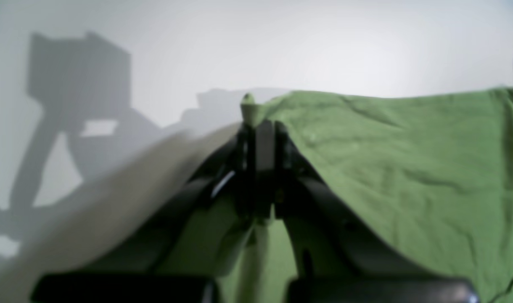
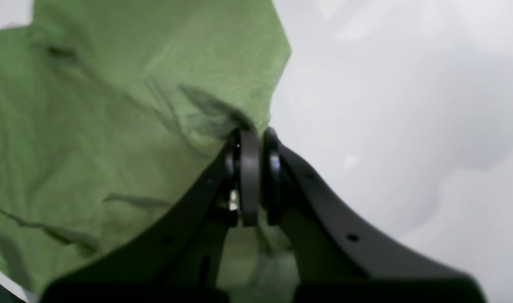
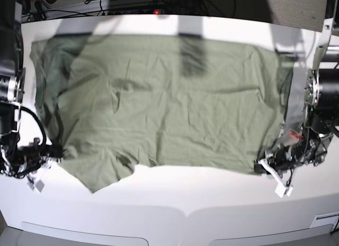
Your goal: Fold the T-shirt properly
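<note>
The olive-green T-shirt (image 3: 169, 103) lies spread and wrinkled across the white table (image 3: 175, 203). In the base view my left gripper (image 3: 261, 165) sits at the shirt's near right corner, low on the table. The left wrist view shows that gripper (image 1: 260, 126) shut on a small peak of the green cloth (image 1: 408, 160). At the shirt's near left edge is my right gripper (image 3: 57, 149). Seen from the right wrist, this gripper (image 2: 258, 139) is shut on the fabric's edge (image 2: 113, 126), and cloth bunches between the fingers.
Dark cables and gear (image 3: 132, 2) line the table's far edge. The arm mounts stand at the left side (image 3: 9, 87) and the right side (image 3: 323, 92). A band of bare white table runs along the front, below the shirt's hem.
</note>
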`<state>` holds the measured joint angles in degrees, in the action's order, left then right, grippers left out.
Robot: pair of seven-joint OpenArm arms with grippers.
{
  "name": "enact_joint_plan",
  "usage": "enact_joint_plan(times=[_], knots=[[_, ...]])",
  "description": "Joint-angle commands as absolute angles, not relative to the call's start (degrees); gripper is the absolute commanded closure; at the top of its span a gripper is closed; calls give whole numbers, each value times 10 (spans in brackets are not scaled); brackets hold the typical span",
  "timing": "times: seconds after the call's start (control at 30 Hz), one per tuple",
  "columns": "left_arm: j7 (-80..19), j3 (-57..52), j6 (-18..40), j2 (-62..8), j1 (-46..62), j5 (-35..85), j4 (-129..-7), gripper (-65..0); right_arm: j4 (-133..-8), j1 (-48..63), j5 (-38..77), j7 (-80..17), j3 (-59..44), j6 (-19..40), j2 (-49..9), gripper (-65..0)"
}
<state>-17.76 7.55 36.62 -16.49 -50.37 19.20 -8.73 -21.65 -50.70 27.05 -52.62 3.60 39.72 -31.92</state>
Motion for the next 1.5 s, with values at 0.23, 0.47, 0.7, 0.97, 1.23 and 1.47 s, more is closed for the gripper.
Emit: enact_joint_plan(times=[0.23,0.47,0.7,0.97,1.23,1.47], knots=[[-178,74,364,-175,-541,176,-96,0,-229,-563,275,-532,36,400,-326,0],[-307,74,364,-204,-520,291,-167,0,-248,-555,322,-557,36,400,-347,0],[-392,74,364,-244,-441,364,-316,0,-328,-496,337,-567,36,400,-364,0],[-446,74,364,-258,-359,397,-439,0,-459,-406,337,-584,36,400,-371,0],[-545,74,338,-275,-357,460,-504,0,-515,-363,427,-647,36,400,-401,0],[-621,74,338,-292,-352,528,-514,0,-521,-350,495,-687,34,400,-431,0]])
